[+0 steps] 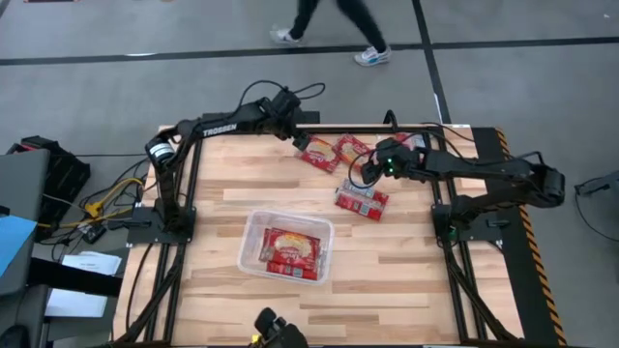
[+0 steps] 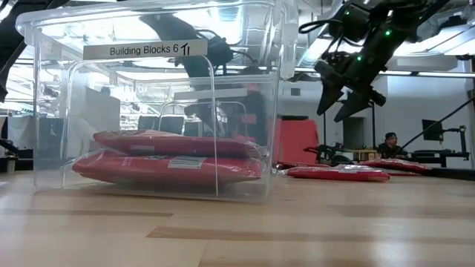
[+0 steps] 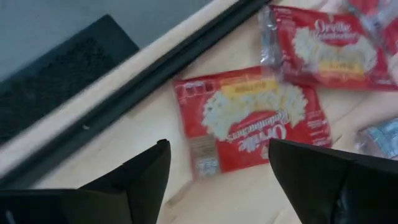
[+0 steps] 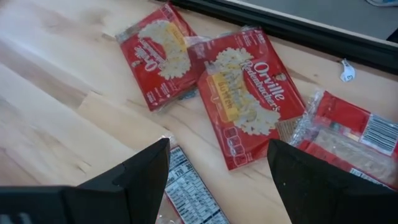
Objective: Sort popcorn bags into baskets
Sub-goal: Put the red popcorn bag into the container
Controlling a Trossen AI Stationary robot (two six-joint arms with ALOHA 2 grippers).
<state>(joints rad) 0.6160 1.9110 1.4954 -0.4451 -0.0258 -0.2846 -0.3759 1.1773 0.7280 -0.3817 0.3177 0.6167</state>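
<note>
A clear tub stands at the table's near middle, with red popcorn bags stacked flat inside it. Loose bags lie flat on the wood at the far right: two side by side, and others nearer. My left gripper hovers open above the leftmost bag, close to the far rail. My right gripper hangs open above the table between the far bags and a face-down bag.
The black frame rail runs along the far edge just behind the leftmost bag. More bags lie to the right. A person's legs pass on the floor beyond the table. Bare wood lies left of the tub.
</note>
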